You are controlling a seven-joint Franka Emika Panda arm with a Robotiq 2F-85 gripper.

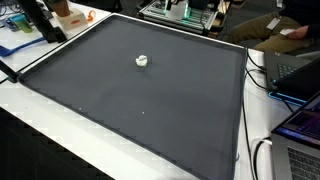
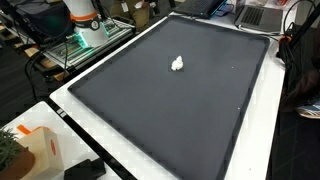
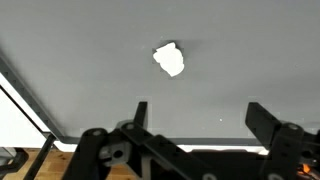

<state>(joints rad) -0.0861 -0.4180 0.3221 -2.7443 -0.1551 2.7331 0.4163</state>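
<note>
One small white crumpled lump (image 3: 169, 59) lies alone on a dark grey mat (image 3: 90, 60) in the wrist view. Left of the mat's edge, a strip of white table (image 3: 15, 120) shows. Over the mat's near part the fingers (image 3: 262, 120) stand spread wide, gripping nothing, the lump beyond them and well apart from both tips. In both exterior views the lump (image 1: 142, 61) (image 2: 178, 64) sits near the mat's middle, somewhat toward its far edge. A laptop (image 1: 300, 130) rests past the mat's right edge.
</note>
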